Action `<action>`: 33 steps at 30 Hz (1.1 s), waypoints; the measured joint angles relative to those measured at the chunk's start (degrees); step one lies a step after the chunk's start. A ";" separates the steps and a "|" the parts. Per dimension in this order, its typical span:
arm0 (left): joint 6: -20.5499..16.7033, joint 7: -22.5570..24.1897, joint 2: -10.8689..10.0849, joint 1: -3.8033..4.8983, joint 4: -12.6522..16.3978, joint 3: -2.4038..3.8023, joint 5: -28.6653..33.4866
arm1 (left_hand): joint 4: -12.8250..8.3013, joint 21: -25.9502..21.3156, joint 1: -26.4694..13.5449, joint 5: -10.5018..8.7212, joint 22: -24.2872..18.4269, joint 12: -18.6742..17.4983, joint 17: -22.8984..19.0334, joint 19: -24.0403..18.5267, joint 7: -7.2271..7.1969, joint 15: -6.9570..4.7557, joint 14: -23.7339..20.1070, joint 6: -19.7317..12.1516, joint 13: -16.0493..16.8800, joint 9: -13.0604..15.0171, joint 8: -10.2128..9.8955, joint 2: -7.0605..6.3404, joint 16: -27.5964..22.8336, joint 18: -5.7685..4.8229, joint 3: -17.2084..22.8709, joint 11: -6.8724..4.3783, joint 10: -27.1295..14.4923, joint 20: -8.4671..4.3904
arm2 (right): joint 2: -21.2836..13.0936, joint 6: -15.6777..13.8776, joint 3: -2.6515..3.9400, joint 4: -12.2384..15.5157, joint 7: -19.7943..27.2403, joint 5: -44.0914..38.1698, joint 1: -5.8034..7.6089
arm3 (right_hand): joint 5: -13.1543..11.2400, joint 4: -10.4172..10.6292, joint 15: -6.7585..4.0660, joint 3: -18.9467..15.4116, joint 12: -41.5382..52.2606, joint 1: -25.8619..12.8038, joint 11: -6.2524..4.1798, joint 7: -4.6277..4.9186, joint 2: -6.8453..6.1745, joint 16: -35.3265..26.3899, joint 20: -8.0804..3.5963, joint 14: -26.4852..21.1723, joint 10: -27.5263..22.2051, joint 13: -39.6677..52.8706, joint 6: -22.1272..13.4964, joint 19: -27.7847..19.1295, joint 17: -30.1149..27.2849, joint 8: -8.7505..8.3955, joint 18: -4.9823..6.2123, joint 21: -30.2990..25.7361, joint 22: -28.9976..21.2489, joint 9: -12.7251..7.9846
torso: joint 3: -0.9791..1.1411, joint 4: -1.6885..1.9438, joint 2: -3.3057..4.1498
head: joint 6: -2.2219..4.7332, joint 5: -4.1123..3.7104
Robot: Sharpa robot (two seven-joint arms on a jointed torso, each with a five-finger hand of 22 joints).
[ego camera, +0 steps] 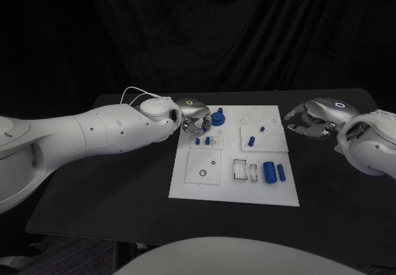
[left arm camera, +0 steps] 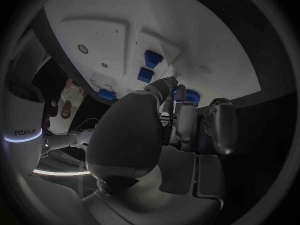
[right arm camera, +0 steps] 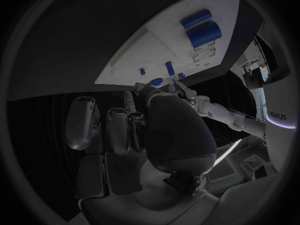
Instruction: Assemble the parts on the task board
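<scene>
Backdrop: black curtain behind a black bench (ego camera: 107,195).
Board: white plate (ego camera: 235,192) lying flat at the middle of the bench, long side running away from the robot.
Board layout: raised square blocks along the left half, one (ego camera: 205,168) with two small holes; shallow outlined recesses near the middle and at the far right corner.
Large part: blue round piece (ego camera: 218,118) standing at the far left corner of the board, just beside the left robot hand.
Small parts, left: two small blue pegs (ego camera: 199,141) standing on a block just in front of the left robot hand.
Small parts, centre: one short blue peg (ego camera: 250,138) and one blue pin (ego camera: 262,129) on the block at the far right half of the board.
Cylinders: two blue cylinders (ego camera: 274,171) lying side by side at the near right of the board, the left one thicker.
Left robot hand (ego camera: 192,117): over the far left corner of the board, fingers (left arm camera: 187,120) curled downward close together; from where I stand I cannot tell whether they pinch anything.
Right robot hand (ego camera: 312,120): off the board, above the bench just beside its far right edge, fingers (right arm camera: 119,130) loosely curled and apart, nothing in them.
Separation: the two robot hands are well apart, with the width of the board between them.
</scene>
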 measured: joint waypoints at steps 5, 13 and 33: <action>-0.02 -0.30 0.19 -0.12 -0.32 0.04 0.03 | -0.16 0.00 0.00 0.00 0.00 0.00 0.00 0.00 0.00 0.00 0.00 0.00 0.00 0.00 0.00 0.00 0.00 0.00 0.16 0.00 0.00 0.00 | -0.04 0.05 0.00 0.06 -0.01 0.00 0.00 | 0.00 0.00 0.00 0.00 0.00 0.00 0.00 0.00 0.00 0.00 0.00 0.00 0.00 0.00 0.00 0.00 0.00 0.00 0.00 0.00 0.00 0.00 | 0.01 0.00 0.00 | 0.00 -0.02; -0.05 -0.64 0.29 -0.31 -0.56 0.10 0.04 | -0.16 0.00 0.01 0.00 0.00 -0.03 -0.18 0.00 0.00 0.00 0.00 0.00 -0.07 0.00 0.00 -0.01 -0.23 0.00 0.16 -0.22 0.22 0.00 | -0.04 0.17 0.00 0.06 -0.02 0.00 0.00 | 0.00 0.00 0.00 0.00 0.00 0.00 0.00 0.00 0.00 0.00 0.00 0.00 0.00 -0.01 0.00 0.00 0.00 0.00 0.00 0.00 -0.01 0.00 | 0.01 -0.03 -0.01 | 0.00 0.05; -0.16 -0.95 0.37 -0.65 -0.17 0.10 0.02 | -0.31 0.01 -0.04 -0.05 0.00 -0.20 -0.23 0.00 0.20 0.00 0.00 -0.22 -0.12 -0.07 -0.44 -0.06 -0.23 0.00 0.31 -0.02 0.41 0.00 | 0.11 0.56 0.00 -0.02 -0.09 0.00 0.00 | 0.00 0.00 0.00 0.00 0.00 0.00 0.00 0.00 0.00 0.00 0.00 0.00 0.00 -0.02 0.00 0.00 0.00 0.00 0.00 -0.40 -0.01 0.00 | -0.02 -0.11 -0.07 | 0.00 0.19</action>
